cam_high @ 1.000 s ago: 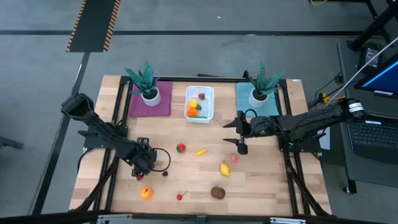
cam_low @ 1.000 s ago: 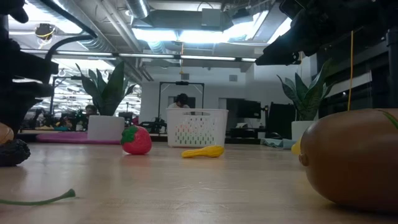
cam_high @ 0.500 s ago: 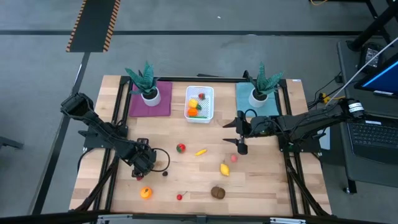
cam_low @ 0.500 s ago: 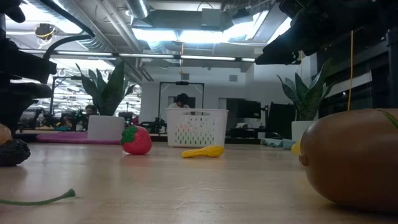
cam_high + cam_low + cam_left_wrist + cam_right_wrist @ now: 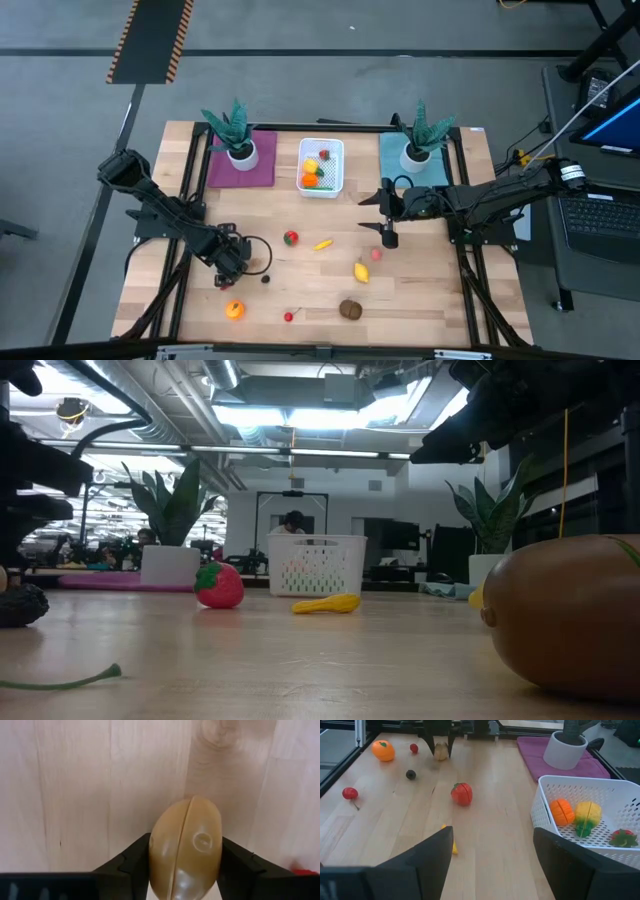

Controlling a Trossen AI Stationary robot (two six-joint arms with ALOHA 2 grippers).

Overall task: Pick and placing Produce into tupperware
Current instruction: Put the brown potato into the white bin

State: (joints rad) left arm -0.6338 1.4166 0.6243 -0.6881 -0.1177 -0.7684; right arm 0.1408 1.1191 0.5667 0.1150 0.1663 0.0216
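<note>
A: The left gripper (image 5: 184,870) is clenched on a tan potato (image 5: 186,847) just above the table (image 5: 420,300); the right gripper (image 5: 492,852) hangs released.

B: The tupperware (image 5: 321,166) holds an orange (image 5: 562,812), yellow-green piece and strawberry (image 5: 622,838); its right end is cut off in the right wrist view.

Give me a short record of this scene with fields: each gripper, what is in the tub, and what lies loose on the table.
left gripper: low at the table's left front, fingers shut on a tan potato
right gripper: right of centre, fingers open, holding nothing
tub: orange, yellow-green piece, strawberry
loose on table: red strawberry, banana, lemon, kiwi, orange, cherry
</note>
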